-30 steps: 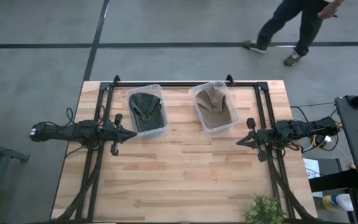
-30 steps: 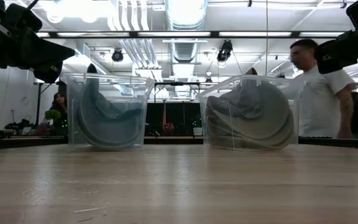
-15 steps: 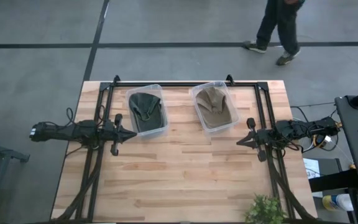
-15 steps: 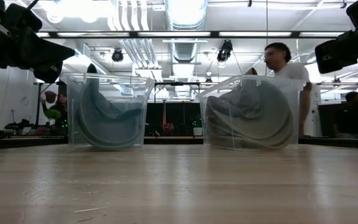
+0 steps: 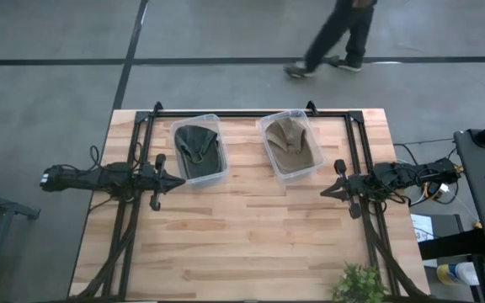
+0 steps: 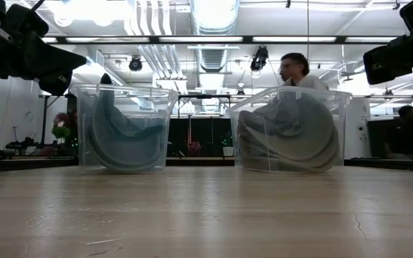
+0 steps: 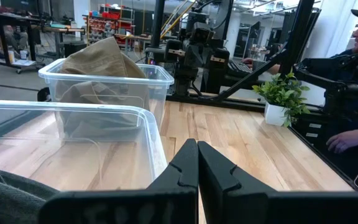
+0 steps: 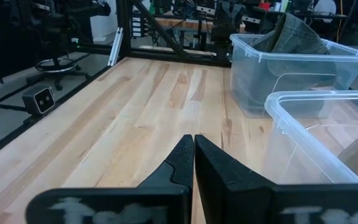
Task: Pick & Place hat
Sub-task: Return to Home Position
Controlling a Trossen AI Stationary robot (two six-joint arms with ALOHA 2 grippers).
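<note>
High view: brown cap (image 5: 290,145) lies lengthwise (far-to-near) in right bin (image 5: 282,115).

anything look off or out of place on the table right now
Nothing stands out. The dark cap lies in the left bin and the brown cap in the right bin, both bins upright on the table, nothing spilled. The left gripper and right gripper are shut and empty at the table's sides.

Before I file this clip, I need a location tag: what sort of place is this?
Probably a robotics lab or workshop: left arm and right arm at a wooden table, bare ceiling ducts, stocked shelves behind, a person walking past.
</note>
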